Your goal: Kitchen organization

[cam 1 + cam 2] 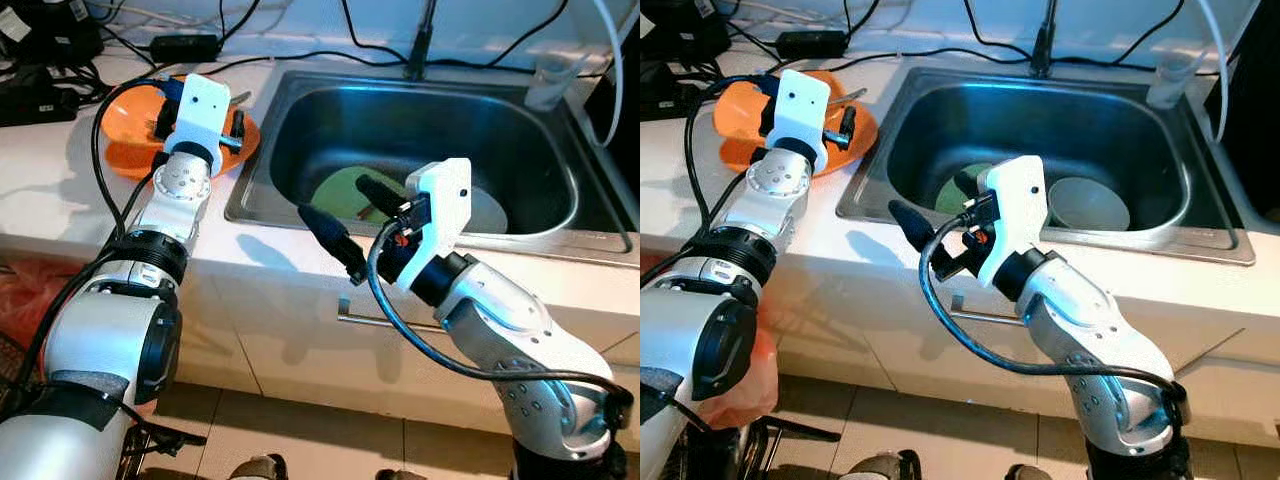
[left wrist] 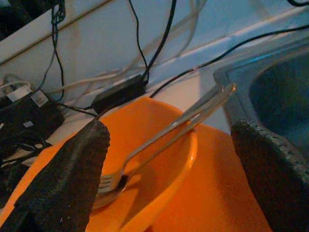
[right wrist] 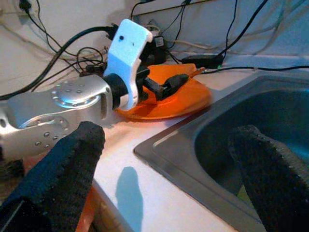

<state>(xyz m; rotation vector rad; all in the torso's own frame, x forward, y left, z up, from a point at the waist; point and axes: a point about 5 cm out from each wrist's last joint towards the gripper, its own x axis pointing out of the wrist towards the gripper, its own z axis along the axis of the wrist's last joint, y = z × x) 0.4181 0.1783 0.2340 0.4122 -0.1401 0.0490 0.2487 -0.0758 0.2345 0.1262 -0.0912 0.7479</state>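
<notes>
A: Right gripper (image 1: 345, 225)?
B: Spread wide, empty, over the sink (image 1: 300, 95) front rim. Green plate (image 1: 340, 190) and grey bowl (image 1: 1088, 203) lie in the basin.
A: Left gripper (image 1: 200, 118)?
B: Also wide open, empty, above the orange bowl (image 2: 159, 159) on the orange plate (image 1: 125, 155), left of sink. Fork (image 2: 164, 133) rests in the bowl.

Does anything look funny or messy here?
A bit. A fork sits tilted in the orange bowl, its handle poking over the rim toward the sink. Cables trail across the counter right behind the sink. The left end effector is open around the bowl.
</notes>
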